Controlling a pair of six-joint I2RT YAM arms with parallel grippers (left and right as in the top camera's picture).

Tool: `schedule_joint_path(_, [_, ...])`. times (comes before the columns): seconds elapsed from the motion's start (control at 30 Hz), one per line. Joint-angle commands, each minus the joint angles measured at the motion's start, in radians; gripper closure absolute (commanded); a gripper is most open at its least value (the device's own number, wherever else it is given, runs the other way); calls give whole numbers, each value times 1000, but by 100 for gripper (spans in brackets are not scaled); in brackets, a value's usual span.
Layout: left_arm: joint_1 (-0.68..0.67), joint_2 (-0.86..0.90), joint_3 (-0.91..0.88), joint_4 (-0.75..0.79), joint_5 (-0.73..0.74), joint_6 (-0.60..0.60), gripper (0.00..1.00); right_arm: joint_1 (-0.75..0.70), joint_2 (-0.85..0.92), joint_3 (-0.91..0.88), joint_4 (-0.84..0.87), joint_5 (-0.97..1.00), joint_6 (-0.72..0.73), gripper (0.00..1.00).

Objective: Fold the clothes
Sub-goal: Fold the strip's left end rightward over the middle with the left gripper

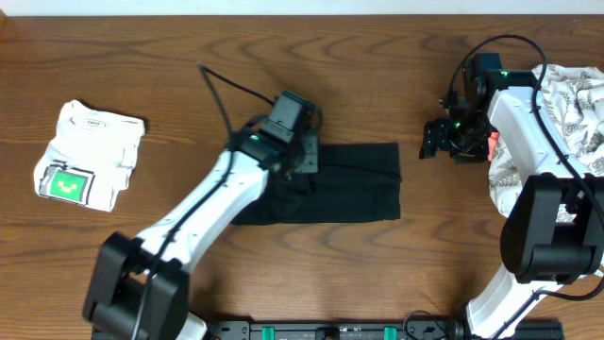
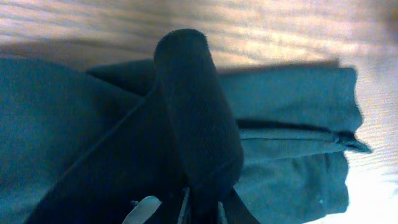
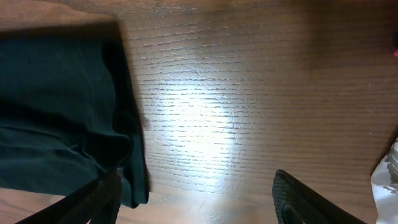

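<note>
Your left claw [image 1: 304, 159] is raised over the black garment [image 1: 354, 184], and you cannot tell whether its jaws are parted or pinching cloth: the left wrist view shows one dark finger [image 2: 199, 112] across the fabric with folds bunched around it, and no gap to read. Your right claw [image 3: 199, 208] hangs off to the right with its fingers wide apart and nothing between them, over bare table [image 3: 249, 93]. The garment lies mid-table as a wide flat rectangle, so you look to be partway through folding it (a lengthwise fold done, the crosswise one not yet, by my reading). Next you will likely want one short end carried over the other, which calls for a clean pinch through every layer at the edge, then a level sweep so the stack does not skew. Only the overhead view gives you the whole layout: a folded white shirt [image 1: 90, 156] far left and a patterned white cloth [image 1: 576, 104] far right. Both wrist views show the stacked layers and the hem at the far end.
</note>
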Motion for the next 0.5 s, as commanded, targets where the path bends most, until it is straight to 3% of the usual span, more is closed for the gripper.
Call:
schedule_joint_path(0.0, [-35, 7, 23, 25, -23, -11, 75, -4, -9, 20, -2, 5, -17, 25])
schedule_joint_path(0.1, [-51, 3, 24, 54, 18, -3, 59, -4, -9, 20, -1, 5, -17, 25])
schedule_joint_path(0.27, [-47, -37, 27, 56, 59, 58, 58, -4, -9, 20, -1, 5, -17, 24])
schedule_joint_path(0.47, [21, -172, 27, 44, -111, 80, 58, -4, -9, 20, -1, 5, -17, 24])
